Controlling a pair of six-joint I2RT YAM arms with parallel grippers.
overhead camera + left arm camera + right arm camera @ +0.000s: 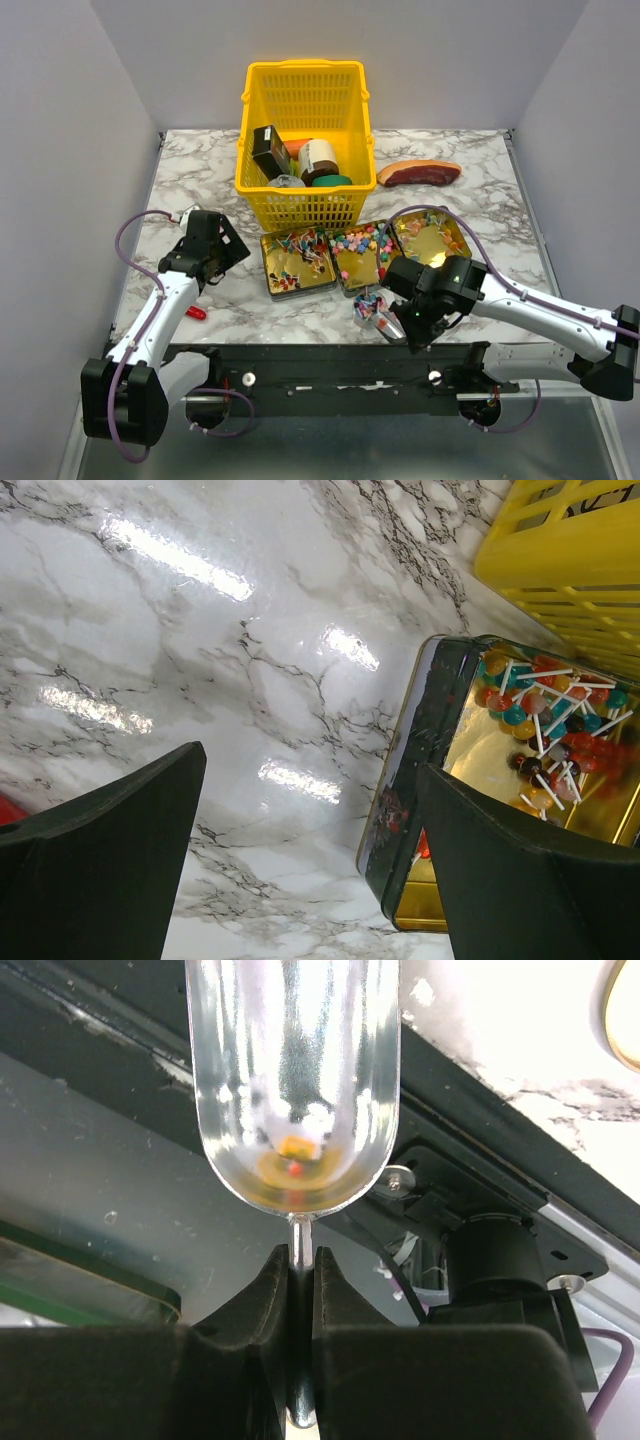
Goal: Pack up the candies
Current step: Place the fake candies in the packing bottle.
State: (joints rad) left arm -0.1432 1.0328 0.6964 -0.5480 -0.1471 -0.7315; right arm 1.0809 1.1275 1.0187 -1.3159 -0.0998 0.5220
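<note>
Candies (360, 243) in three tins (292, 282) on marble counter (200, 180), grey walls (60, 100); left fingers (100, 860) spread wide, right fingers (240, 1360) pinching spoon (292, 1080).

A white marble-patterned counter (480, 215) with grey veins fills the middle of the scene. Three plain pale grey walls close it in: the left wall (60, 150), the far wall (430, 50) and the right wall (590, 110). A black metal rail (330, 368) runs along the counter's near edge, and a dull grey surface (350, 455) lies nearer still. Light from above leaves bright streaks of glare (180, 560) on the glossy counter top.
</note>
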